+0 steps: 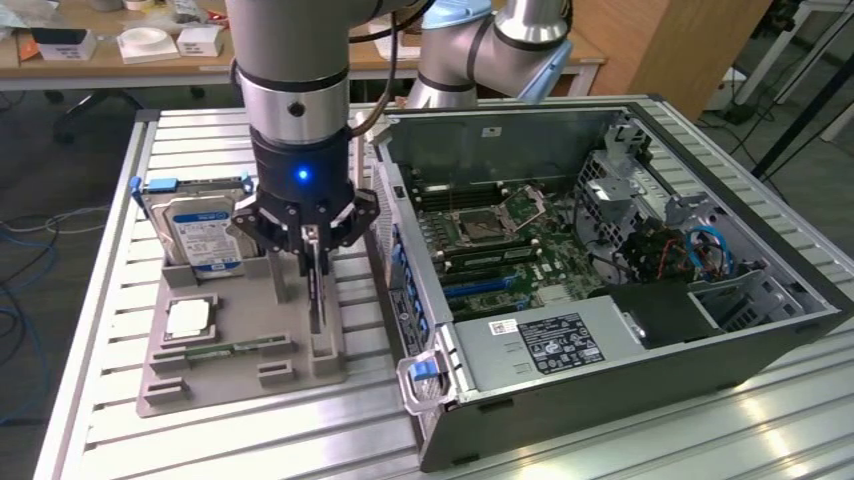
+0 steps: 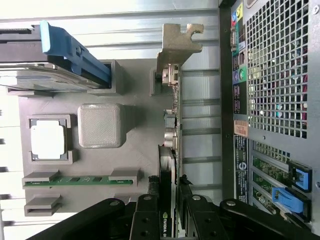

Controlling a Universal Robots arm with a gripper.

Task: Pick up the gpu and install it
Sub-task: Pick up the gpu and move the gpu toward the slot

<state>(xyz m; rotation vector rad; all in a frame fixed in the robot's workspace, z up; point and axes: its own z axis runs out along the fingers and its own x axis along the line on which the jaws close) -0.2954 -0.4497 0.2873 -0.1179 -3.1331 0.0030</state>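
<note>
The gpu [image 1: 316, 300] is a thin dark card held on edge above the grey holder tray [image 1: 200, 385], beside the open computer case. My gripper [image 1: 314, 262] points straight down over it, with its fingers pressed on both faces of the card's upper edge. The wrist view looks along the gpu [image 2: 171, 130] to its metal bracket [image 2: 177, 45], and my gripper [image 2: 170, 220] clamps the near end between black fingers [image 2: 147, 220]. The card's lower edge hangs clear of the tray.
On the tray sit a silver hard drive [image 1: 200, 235] with a blue-white label, a processor chip [image 1: 191, 318] and a green memory stick [image 1: 220, 350]. The open computer case [image 1: 747, 330] lies at the exterior view's right, motherboard [image 1: 507, 240] exposed. A slatted metal table [image 1: 200, 140] carries everything.
</note>
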